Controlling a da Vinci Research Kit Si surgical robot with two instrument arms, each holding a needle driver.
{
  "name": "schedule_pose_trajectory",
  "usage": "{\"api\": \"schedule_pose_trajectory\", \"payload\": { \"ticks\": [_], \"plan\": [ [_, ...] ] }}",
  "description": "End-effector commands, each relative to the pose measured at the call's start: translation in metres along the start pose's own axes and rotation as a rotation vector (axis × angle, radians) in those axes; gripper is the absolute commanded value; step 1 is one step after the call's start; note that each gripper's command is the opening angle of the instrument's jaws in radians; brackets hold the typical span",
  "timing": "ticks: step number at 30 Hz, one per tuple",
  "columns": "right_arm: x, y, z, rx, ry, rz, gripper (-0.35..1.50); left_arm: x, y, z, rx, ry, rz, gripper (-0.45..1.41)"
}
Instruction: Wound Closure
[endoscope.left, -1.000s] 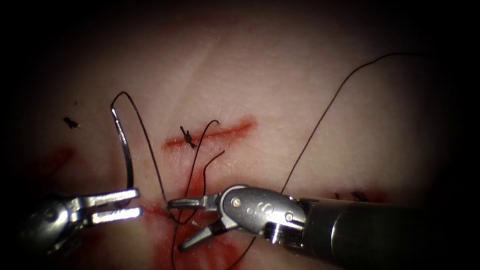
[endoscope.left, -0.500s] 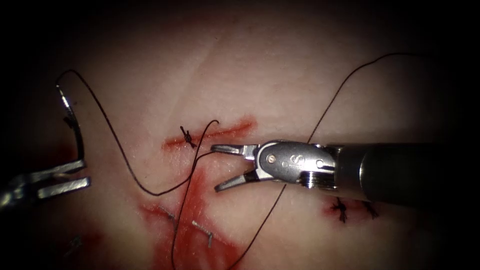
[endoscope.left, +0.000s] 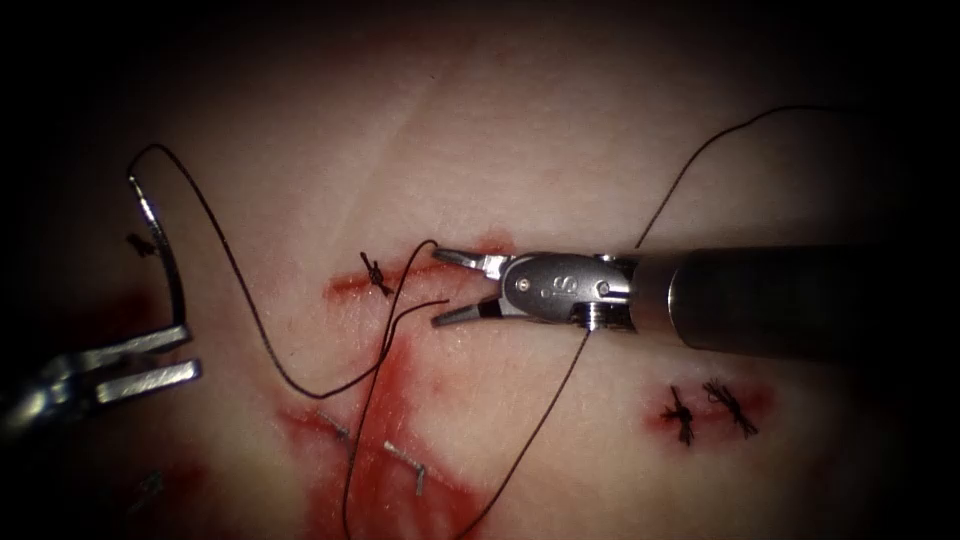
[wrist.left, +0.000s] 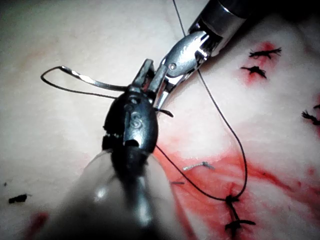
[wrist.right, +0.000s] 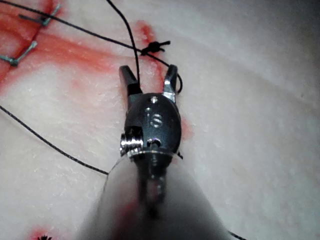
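the left arm's steel two-fingered tool (endoscope.left: 150, 362) sits well to the left of the cut, its fingers clamped on the curved steel needle (endoscope.left: 165, 262) near the needle's lower end. the needle stands up from the fingers, clear of the pale pork tissue (endoscope.left: 560, 150) and not in it. its upper end carries the thin dark thread (endoscope.left: 250, 325). in the left wrist view the same tool (wrist.left: 145, 82) holds the needle (wrist.left: 92, 81) close to one end, and the curve arcs away from it above the tissue.

from the needle's upper end the thread runs down and to the right, dips below the short red cut (endoscope.left: 420, 268), then rises toward it. a second strand climbs from the lower edge of the endoscope view to the cut. a small dark knot (endoscope.left: 374, 272) sits on the cut's left part.

the right arm's steel tool (endoscope.left: 450, 287) lies over the right end of the cut with its fingers apart, holding nothing. a loose thread end lies between the fingertips, and in the right wrist view the open fingers (wrist.right: 127, 80) straddle a strand just short of the knot. another long strand passes under this tool's wrist and runs to the upper right.

red fluid (endoscope.left: 400, 470) stains the tissue below the cut, and short cut ends of thread (endoscope.left: 405, 462) lie in it. two dark finished stitches (endoscope.left: 705, 405) sit below the right tool's shaft.
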Motion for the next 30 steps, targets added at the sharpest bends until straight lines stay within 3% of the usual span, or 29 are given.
{"api": "schedule_pose_trajectory", "payload": {
  "ticks": [1, 3, 5, 17, 24, 30],
  "plan": [
    [-0.0010, -0.0008, 0.0010, 0.011, -0.007, -0.006, 0.86, -0.0004, -0.0001, 0.0007, -0.001, 0.001, 0.001, -0.45],
    [-0.0015, -0.0013, 0.0011, 0.023, -0.023, -0.018, 0.56, -0.0004, -0.0001, 0.0007, -0.001, 0.001, 0.001, -0.45],
    [-0.0018, -0.0019, 0.0009, 0.047, -0.044, -0.028, -0.35, -0.0004, -0.0001, 0.0008, -0.001, 0.001, 0.001, -0.45],
    [0.0006, -0.0050, -0.0018, 0.023, -0.092, -0.005, -0.35, -0.0010, 0.0001, 0.0014, -0.002, 0.007, 0.006, -0.45],
    [0.0034, -0.0099, -0.0034, 0.128, -0.053, -0.016, -0.35, -0.0015, 0.0000, 0.0018, 0.000, 0.008, 0.009, -0.45],
    [0.0074, -0.0154, -0.0056, 0.187, -0.065, -0.021, -0.35, -0.0017, -0.0001, 0.0020, 0.002, 0.008, 0.011, -0.45]
  ]
}}
